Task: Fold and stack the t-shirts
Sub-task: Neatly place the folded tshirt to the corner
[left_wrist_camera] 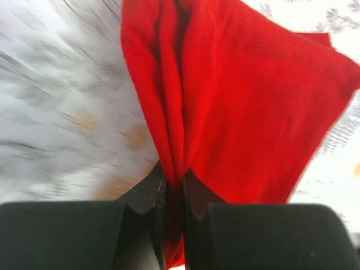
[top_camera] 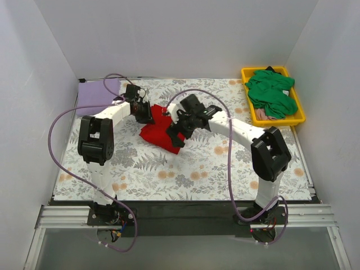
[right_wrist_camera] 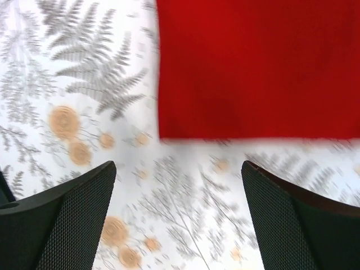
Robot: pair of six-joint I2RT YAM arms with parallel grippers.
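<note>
A bright red t-shirt (top_camera: 159, 133) lies partly folded on the floral cloth at mid-table. My left gripper (top_camera: 144, 116) sits at its left edge, shut on a bunched fold of the red t-shirt (left_wrist_camera: 236, 101), which hangs pinched between the black fingers (left_wrist_camera: 147, 194). My right gripper (top_camera: 179, 127) hovers over the shirt's right side, open, with nothing between its fingers (right_wrist_camera: 73, 214); the red t-shirt (right_wrist_camera: 259, 67) lies flat beyond them. A pale lavender t-shirt (top_camera: 97, 92) lies folded at the back left. A green t-shirt (top_camera: 271, 91) is heaped in the yellow tray (top_camera: 300, 115).
The floral table cloth (top_camera: 185, 169) covers the table. White walls close in the back and both sides. Purple cables loop from both arms over the table. Something pinkish lies under the green shirt in the tray.
</note>
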